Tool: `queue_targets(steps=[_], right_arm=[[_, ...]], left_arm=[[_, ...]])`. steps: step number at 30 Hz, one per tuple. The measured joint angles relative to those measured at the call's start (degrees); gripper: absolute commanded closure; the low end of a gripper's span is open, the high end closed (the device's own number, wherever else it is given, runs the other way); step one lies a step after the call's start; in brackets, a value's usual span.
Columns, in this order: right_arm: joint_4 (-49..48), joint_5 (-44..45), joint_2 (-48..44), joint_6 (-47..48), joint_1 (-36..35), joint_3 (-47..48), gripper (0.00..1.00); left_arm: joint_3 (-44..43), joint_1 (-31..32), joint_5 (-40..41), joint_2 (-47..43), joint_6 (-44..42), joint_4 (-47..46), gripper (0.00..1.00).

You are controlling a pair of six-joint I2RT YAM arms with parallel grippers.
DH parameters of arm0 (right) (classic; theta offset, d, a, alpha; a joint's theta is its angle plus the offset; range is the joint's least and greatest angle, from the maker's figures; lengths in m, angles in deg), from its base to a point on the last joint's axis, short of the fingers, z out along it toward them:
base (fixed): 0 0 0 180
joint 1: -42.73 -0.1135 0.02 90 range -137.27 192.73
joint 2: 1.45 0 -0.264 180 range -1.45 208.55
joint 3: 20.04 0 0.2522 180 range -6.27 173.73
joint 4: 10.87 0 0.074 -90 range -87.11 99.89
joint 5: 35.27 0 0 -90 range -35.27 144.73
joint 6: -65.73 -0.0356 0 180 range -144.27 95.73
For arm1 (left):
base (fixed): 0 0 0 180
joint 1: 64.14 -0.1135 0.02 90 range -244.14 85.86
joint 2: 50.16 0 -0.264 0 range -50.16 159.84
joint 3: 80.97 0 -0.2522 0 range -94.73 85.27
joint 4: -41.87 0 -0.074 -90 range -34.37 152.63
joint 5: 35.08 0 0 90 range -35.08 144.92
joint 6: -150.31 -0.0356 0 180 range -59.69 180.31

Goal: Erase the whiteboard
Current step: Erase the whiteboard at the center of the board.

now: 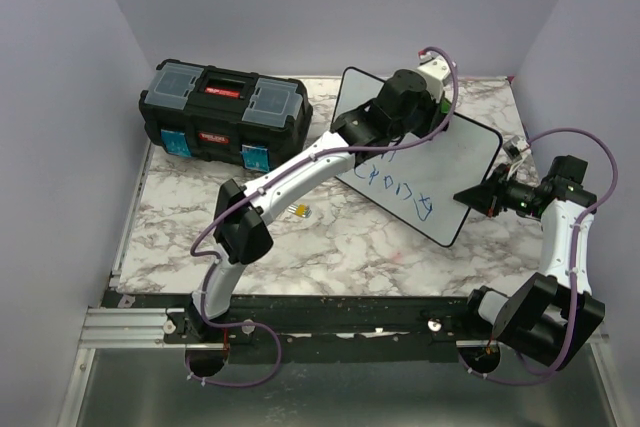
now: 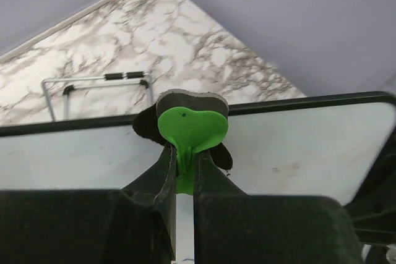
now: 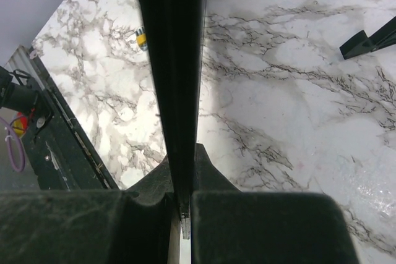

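Green plastic, heart-shaped and backed with a dark felt pad, is what the left gripper (image 2: 184, 168) holds: its jaws are pinched narrow on the stem of the eraser (image 2: 192, 129), felt side turned toward the whiteboard (image 1: 455, 157) so a wipe can be made flat against it. The board sits tilted on the marble table (image 1: 330, 247), right of centre and close beside the black toolbox (image 1: 225, 112). The left arm reaches across it so that the eraser sits near the board's far rim. The right gripper (image 1: 480, 197) is clamped on the board's near right rim, thin black edge between its fingers. This looks like bracing, so the board does not slide or tip on its small black feet (image 3: 371, 38) under the wiping pressure. Blue lettering (image 1: 395, 187) remains on the near half, so the erasing seems far from finished. The eraser would need to travel down toward it.
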Motion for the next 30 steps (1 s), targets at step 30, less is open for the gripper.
queue_targets(steps=[30], right_arm=[[3.67, 1.20, 1.64, 8.11, -1.18, 3.37, 0.99]], left_arm=[[51.54, -7.56, -6.56, -41.72, 0.81, -16.17, 1.00]])
